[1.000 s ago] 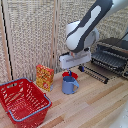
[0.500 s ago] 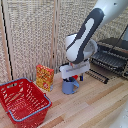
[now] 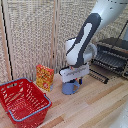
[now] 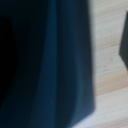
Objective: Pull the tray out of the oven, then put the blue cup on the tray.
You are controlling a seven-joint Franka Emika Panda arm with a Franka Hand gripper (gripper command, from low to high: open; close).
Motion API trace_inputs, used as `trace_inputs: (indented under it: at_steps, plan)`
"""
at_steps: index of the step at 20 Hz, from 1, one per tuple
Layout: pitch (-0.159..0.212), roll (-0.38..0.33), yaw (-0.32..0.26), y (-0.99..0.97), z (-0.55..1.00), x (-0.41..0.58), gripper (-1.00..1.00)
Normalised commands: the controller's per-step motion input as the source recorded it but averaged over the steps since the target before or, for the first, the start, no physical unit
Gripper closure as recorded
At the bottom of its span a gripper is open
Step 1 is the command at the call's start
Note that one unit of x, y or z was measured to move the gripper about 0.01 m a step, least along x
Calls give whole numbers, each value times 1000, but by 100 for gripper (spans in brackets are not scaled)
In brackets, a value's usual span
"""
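Observation:
The blue cup (image 3: 68, 88) stands on the wooden table in front of the screen, handle toward the exterior view's right. My gripper (image 3: 75, 80) hangs right over its rim, lowered onto it, one finger down inside the cup, the other beside the handle. In the wrist view the cup's blue wall (image 4: 55, 65) fills most of the picture, blurred. A dark finger (image 4: 123, 45) stands apart from it with bare wood between, so the gripper looks open. At the exterior view's right is the oven (image 3: 114, 50), with the dark wire tray (image 3: 105, 62) sticking out of its front.
A red basket (image 3: 22, 100) sits at the exterior view's lower left. An orange-yellow box (image 3: 44, 76) stands against the wicker screen (image 3: 35, 35) to the left of the cup. Dark bars of the oven's lowered door (image 3: 99, 76) lie just right of the cup.
The arm has come down and slightly toward the exterior view's left, bringing the gripper from above the cup onto its rim. The cup has not moved.

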Motion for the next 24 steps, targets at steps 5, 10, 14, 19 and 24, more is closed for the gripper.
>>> trace_inputs:
  at_steps: [5, 10, 14, 19, 24]
  plan:
    - [0, -5, 12, 145, 0, -214, 100]
    - [-4, -15, -24, 235, 0, -338, 100]
    - [0, -2, -173, 255, 70, -233, 100]
    - [0, 6, -238, 78, 465, 81, 100]
    - [-31, -92, -252, 1, 409, 337, 100]
